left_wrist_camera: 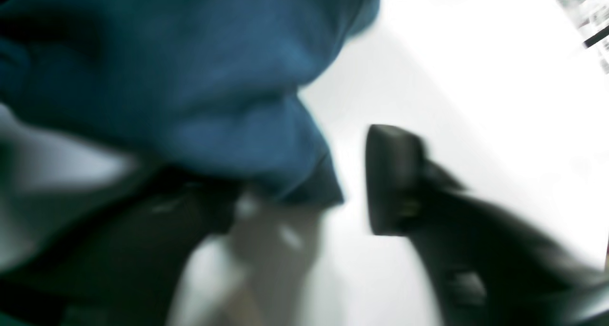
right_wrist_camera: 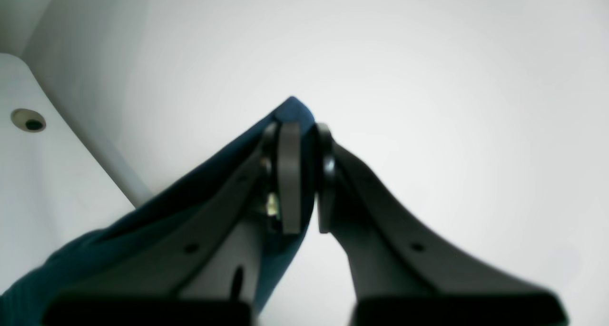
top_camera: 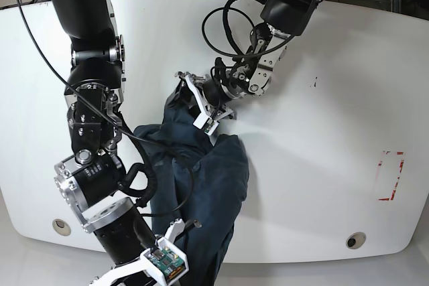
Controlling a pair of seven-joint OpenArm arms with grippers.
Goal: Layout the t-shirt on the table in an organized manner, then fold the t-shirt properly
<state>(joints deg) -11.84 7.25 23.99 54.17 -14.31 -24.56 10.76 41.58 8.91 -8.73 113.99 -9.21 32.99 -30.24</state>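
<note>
The white table point(top_camera: 322, 165) fills the base view, bare on its right half except for a red-outlined rectangle mark point(top_camera: 391, 175) near the edge and a grommet hole point(top_camera: 356, 240) at the front. The dark navy t-shirt point(top_camera: 208, 185) lies bunched on the table left of centre, a crumpled band running from the middle down to the front edge. The right arm point(top_camera: 90, 118) stands tall over the left side, its black cable looping across the cloth and hiding part of it. The right gripper point(right_wrist_camera: 304, 178) is pressed together on a corner of the t-shirt, blue fabric poking out above the tips. The left gripper point(top_camera: 201, 108) sits at the shirt's upper end; its wrist view is blurred, with one finger point(left_wrist_camera: 395, 178) clear of the cloth, and the jaws are still open, not pinching anything yet.
</note>
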